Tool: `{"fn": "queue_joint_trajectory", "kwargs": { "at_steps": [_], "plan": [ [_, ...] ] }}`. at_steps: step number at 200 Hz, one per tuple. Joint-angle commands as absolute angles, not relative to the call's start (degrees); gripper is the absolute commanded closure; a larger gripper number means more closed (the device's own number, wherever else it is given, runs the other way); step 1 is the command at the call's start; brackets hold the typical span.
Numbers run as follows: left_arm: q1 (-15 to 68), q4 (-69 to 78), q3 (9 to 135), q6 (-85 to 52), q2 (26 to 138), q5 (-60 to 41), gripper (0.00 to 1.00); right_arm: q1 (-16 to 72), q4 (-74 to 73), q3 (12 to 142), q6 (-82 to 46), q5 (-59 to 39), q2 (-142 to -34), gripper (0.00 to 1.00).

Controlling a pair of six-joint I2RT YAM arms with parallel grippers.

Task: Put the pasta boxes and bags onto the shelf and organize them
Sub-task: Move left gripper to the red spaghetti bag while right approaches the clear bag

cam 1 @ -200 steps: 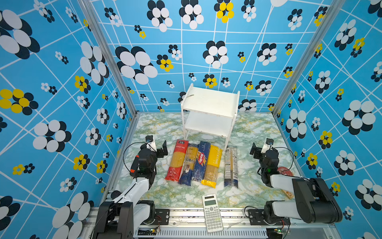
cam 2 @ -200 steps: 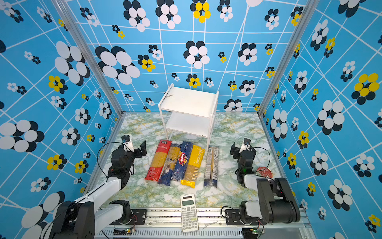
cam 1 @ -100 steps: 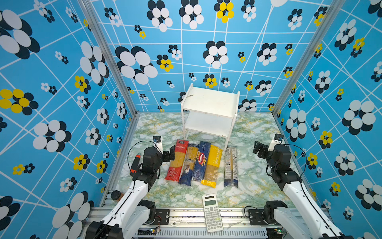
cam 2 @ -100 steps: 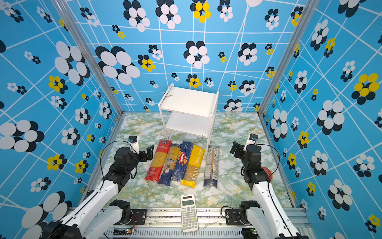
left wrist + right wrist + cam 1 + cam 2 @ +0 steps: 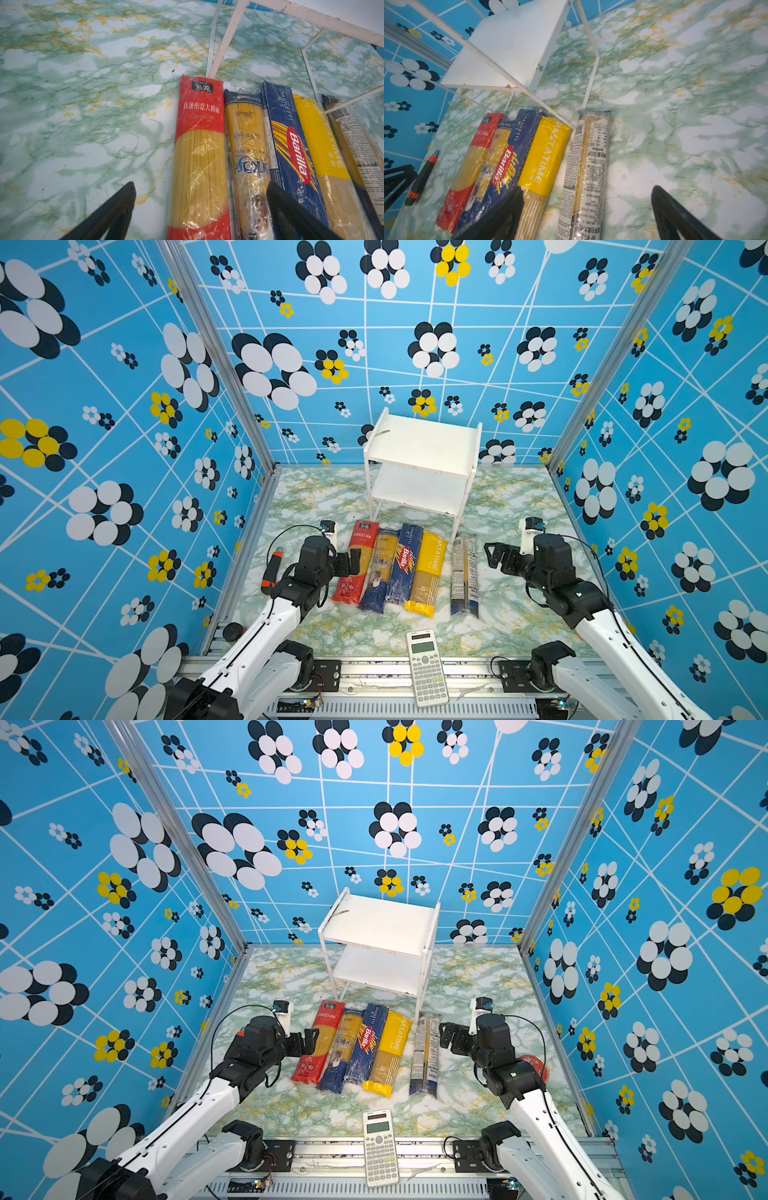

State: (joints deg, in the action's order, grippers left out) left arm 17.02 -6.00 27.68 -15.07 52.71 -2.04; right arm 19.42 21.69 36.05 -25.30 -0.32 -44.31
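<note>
The green marbled table [image 5: 519,497] is being shown with everything to be shelved lying flat on it, between the two grippers. The white shelf [image 5: 424,443] is being seen ahead of both grippers, just beyond the far ends of the pasta. Both its boards are bare, so the job is being judged as barely begun. Its legs are thin, and it could be shunted by a long pack swung in carelessly.

The left gripper [image 5: 351,563] is being held wide apart and empty, hovering right over the red-ended bag [image 5: 199,145]. One finger is being carried over bare table, the other over the neighbouring navy-ended bag [image 5: 247,145]. If that spacing is brought straight down, the neighbour could be pinched or crushed along with the red one. The red bag's far end is lying at the foot of a shelf leg, and whether they touch cannot be told.

Further from the left gripper, the Barilla box [image 5: 405,560] and the yellow bag [image 5: 428,572] are being seen packed tight in the row. The right gripper [image 5: 496,558] is also being held apart and empty, just beside the lone navy-ended bag [image 5: 464,572]. Slippery film could be lost from a grip there.

The calculator [image 5: 426,668] is lying behind both grippers. The utility knife [image 5: 272,572] is lying just outside the left gripper, where it could be clipped.
</note>
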Motion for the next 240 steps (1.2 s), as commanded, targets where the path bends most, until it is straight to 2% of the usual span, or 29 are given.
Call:
{"fn": "queue_joint_trajectory", "kwargs": {
  "at_steps": [1,69,113,165,240],
  "plan": [
    [17.57,-8.03,25.5,-17.18,50.6,-4.13,0.01,25.49,19.86,35.43,-28.36,0.22,-45.68,0.02],
    [17.67,-7.05,22.95,-19.93,49.94,-10.23,0.01,40.06,15.39,39.81,-29.07,5.47,-58.12,0.01],
    [17.62,-7.04,22.05,-21.32,50.98,-8.36,0.01,45.77,17.89,43.38,-30.86,9.59,-62.27,0.01],
    [17.58,-7.18,22.11,-23.0,52.76,-8.92,0.01,46.79,18.1,40.42,-33.01,12.78,-58.56,0.01],
    [17.75,-7.93,24.55,-28.23,54.7,-12.14,0.01,46.89,16.35,38.88,-34.37,12.75,-60.49,0.01]
  ]
}}
